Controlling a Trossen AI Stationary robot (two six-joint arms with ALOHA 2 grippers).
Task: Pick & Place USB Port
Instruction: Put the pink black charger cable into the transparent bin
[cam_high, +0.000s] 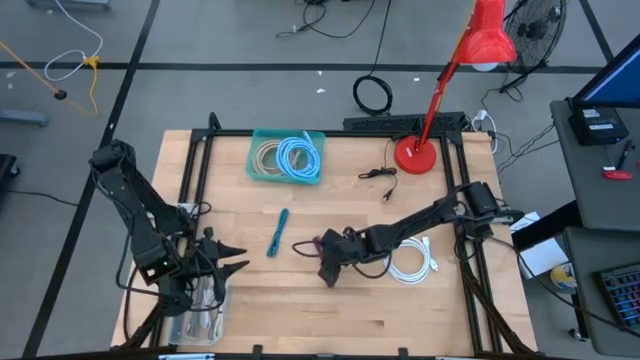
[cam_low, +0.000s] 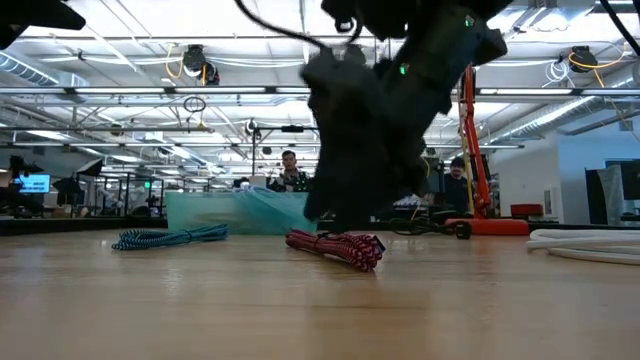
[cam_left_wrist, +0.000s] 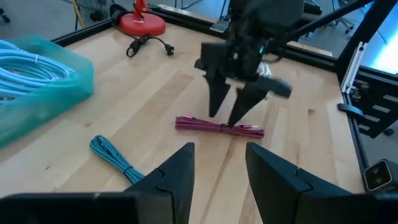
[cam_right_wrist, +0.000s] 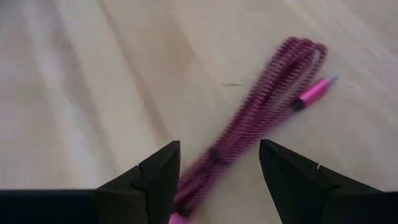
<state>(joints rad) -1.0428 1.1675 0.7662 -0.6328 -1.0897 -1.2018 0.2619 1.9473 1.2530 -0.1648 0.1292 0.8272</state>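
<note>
both sets of jaws stand open, holding nothing. right gripper (cam_high: 328, 276) hangs over the middle of the wooden desk (cam_high: 300, 310), fingers pointed down with the jaws parted, poised right above the red-and-pink braided usb cable (cam_left_wrist: 219, 127), which lies coiled in a long flat bundle on the desk. in the right wrist view the cable (cam_right_wrist: 261, 130) runs between the two dark fingers, one pink plug end showing beside the bundle; whether the fingertips touch it cannot be told. in the low view the cable (cam_low: 336, 247) rests flat on the wood under the dark bulk of the arm.

left gripper (cam_high: 228, 258) waits near the left edge of the desk, jaws spread, facing across toward the right gripper (cam_left_wrist: 231, 115), well apart from the cable. a clear plastic tray (cam_high: 200, 318) sits just beside it at the desk's front left corner.

a teal braided cable (cam_high: 277, 232) lies left of the red one, apart from it. a teal bin (cam_high: 287, 157) at the back holds coiled light-blue and beige cables. a white coiled cable (cam_high: 412, 262) lies right of the right arm, a small black cord (cam_high: 380, 177) sits near the round base of a red lamp (cam_high: 416, 154). people show far off in the room behind.
</note>
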